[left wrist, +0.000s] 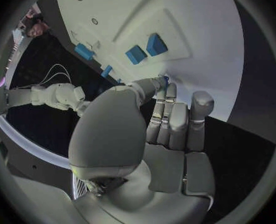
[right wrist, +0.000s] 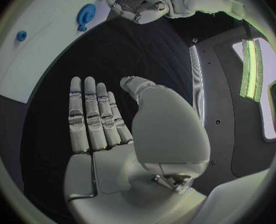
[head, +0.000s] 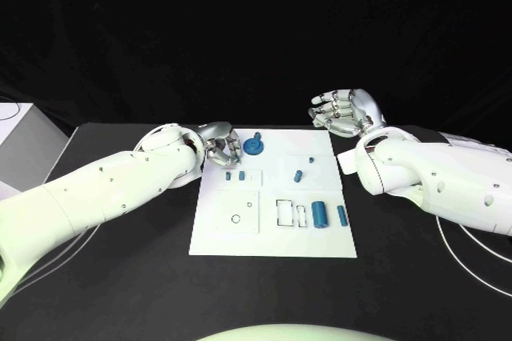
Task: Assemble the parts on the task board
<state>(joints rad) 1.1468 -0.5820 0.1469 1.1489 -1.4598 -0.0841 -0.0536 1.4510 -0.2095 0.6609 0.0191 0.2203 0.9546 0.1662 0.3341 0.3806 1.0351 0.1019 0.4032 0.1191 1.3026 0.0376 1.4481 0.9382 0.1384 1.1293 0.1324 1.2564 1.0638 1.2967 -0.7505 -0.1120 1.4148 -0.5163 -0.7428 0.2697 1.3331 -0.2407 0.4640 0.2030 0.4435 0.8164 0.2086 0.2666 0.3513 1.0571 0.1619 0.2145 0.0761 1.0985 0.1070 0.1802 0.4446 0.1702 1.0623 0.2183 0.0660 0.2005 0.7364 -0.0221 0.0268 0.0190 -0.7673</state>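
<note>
Fingers of the left hand [head: 219,146] curl at the task board's [head: 272,241] upper left edge, just beside the blue round part [head: 254,146]; whether they pinch anything I cannot tell. The right hand [head: 343,112] hovers off the board's upper right corner, fingers apart, holding nothing. Other blue parts lie mid-board and lower right. Best approach: work slowly beside the round part, keeping the board from sliding on the desk [head: 128,282].

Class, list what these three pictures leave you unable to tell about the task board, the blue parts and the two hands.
1. Left hand: whether its fingers pinch anything; only a bit of blue shows between thumb and finger in the left wrist view.
2. Blue round part: its underside is hidden in the head view.
3. Task board: cut off by the circle's rim in the right wrist view.
</note>
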